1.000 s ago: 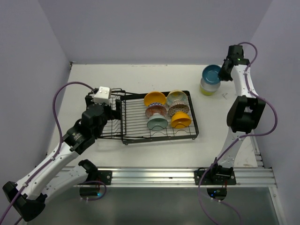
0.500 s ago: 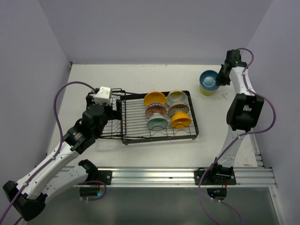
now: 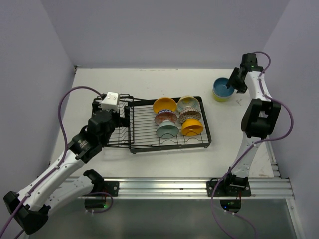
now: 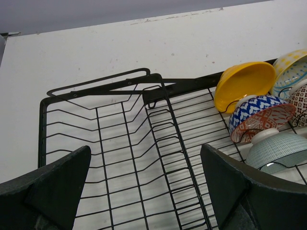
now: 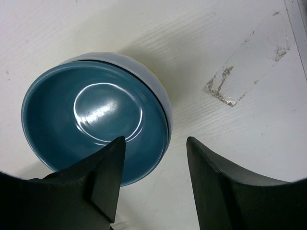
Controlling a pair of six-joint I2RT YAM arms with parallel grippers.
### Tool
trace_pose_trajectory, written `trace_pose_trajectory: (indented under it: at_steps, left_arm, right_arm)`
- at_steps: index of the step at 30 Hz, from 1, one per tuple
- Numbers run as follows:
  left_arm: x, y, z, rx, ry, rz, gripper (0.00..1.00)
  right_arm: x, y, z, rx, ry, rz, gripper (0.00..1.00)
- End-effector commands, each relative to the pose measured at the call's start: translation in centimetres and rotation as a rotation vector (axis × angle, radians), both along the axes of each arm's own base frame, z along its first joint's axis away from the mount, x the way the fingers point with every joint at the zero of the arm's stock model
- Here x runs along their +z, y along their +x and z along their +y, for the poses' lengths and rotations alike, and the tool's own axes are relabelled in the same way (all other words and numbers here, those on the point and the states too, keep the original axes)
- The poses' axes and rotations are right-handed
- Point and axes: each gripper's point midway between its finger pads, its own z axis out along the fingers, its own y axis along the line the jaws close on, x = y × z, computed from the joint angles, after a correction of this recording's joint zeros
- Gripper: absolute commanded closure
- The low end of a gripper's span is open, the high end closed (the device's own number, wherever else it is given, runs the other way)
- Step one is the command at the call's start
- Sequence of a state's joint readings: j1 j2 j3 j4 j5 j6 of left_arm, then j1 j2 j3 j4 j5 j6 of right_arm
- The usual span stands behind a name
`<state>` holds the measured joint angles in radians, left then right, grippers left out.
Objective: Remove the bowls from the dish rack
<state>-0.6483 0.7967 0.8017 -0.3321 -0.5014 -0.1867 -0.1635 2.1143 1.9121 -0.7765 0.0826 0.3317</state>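
a: item: blue bowl (image 5: 96, 115), glazed. location?
b: directly under the right claw (image 5: 156, 141), topmost of a nested stack, with a yellow-green bowl (image 5: 146, 72) beneath. claw fingers parted, one over the well, one outside the rim, pinching nothing.
a: remaining stock?
b: six bowls (image 3: 192, 127) in the dish rack (image 4: 152, 92), right of and beyond the left claw (image 4: 145, 151), which gapes wide over the slotted section. nearest: orange-yellow bowl (image 4: 244, 81), blue-and-red patterned bowl (image 4: 261, 115), pale teal bowl (image 4: 280, 148).
a: handling?
b: likely rigid, slick, chip-prone ceramic, light enough for one claw. take by the rim, one finger inside.
a: obscured?
b: yellow-green bowl (image 3: 218, 98) at the stack's bottom shows only a sliver. the farthest rack bowls are cut off in the left wrist view.
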Motion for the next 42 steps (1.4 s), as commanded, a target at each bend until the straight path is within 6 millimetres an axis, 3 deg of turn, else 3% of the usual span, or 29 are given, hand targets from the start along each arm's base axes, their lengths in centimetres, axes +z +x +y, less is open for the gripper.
trace_pose_trajectory:
  at_steps: [1,9,10,11,12,13,14,15,16,17,18,19,20,22,25,29,37,42]
  left_arm:
    - [0.7,0.1,0.0,-0.002,-0.005,-0.015,0.0]
    - [0.4,0.1,-0.1,-0.006,-0.003,-0.008,0.0]
    - [0.3,0.2,-0.3,-0.015,-0.005,-0.005,0.0]
    - [0.1,0.2,-0.5,-0.02,0.0,0.002,0.0]
    - [-0.1,0.2,-0.7,-0.031,0.0,0.008,0.0]
    - [-0.1,0.3,-0.7,-0.031,0.001,0.009,0.0]
    - [-0.3,0.3,-1.0,-0.038,0.001,0.016,0.0]
    - [-0.4,0.3,-1.1,-0.048,0.001,0.016,0.0]
    - [-0.6,0.4,-1.4,-0.06,0.0,0.018,0.0]
    - [-0.8,0.4,-1.5,-0.062,0.002,0.022,0.0]
    - [-1.0,0.5,-1.5,-0.064,0.008,0.028,0.0]
    - [-1.6,0.7,-1.7,-0.063,0.019,0.044,0.0]
    - [-1.7,0.8,-1.8,-0.065,0.023,0.05,0.0]
    - [-2.6,1.1,-2.0,-0.062,0.044,0.076,0.0]
    - [-3.9,1.5,-2.2,-0.057,0.074,0.118,0.0]
    - [-5.7,2.0,-2.2,-0.034,0.119,0.179,0.02]
    - [-9.3,2.8,-2.5,0.009,0.186,0.311,0.08]
    - [-10.3,3.0,-2.1,0.048,0.209,0.346,0.13]
  right_arm:
    - [3.6,0.6,-0.2,-0.002,-0.005,-0.099,0.42]
    - [7.2,-1.2,1.8,0.029,0.046,-0.21,0.38]
    - [7.4,-1.5,2.7,0.049,0.075,-0.227,0.37]
    - [7.5,-3.0,3.4,0.057,0.081,-0.231,0.37]
    - [7.7,-3.0,4.8,0.086,0.08,-0.267,0.37]
    - [7.3,-3.6,5.9,0.121,0.078,-0.274,0.37]
    - [5.0,-5.5,6.7,0.135,0.066,-0.224,0.36]
    - [6.2,-6.0,8.8,0.182,0.052,-0.272,0.36]
    - [6.0,-6.7,9.5,0.207,0.045,-0.277,0.36]
    - [3.8,-8.4,10.9,0.24,0.057,-0.236,0.36]
    - [4.9,-8.9,11.9,0.262,0.065,-0.287,0.36]
    - [4.5,-9.6,12.3,0.256,0.088,-0.289,0.39]
    - [2.7,-11.0,12.4,0.252,0.1,-0.256,0.4]
    - [3.1,-11.9,12.6,0.26,0.112,-0.289,0.47]
    - [2.0,-13.7,13.3,0.29,0.136,-0.277,0.55]
    - [-0.6,-15.7,14.2,0.324,0.173,-0.233,0.59]
    - [-2.8,-16.9,15.3,0.351,0.228,-0.226,0.6]
    - [-4.0,-17.3,15.7,0.365,0.246,-0.215,0.62]
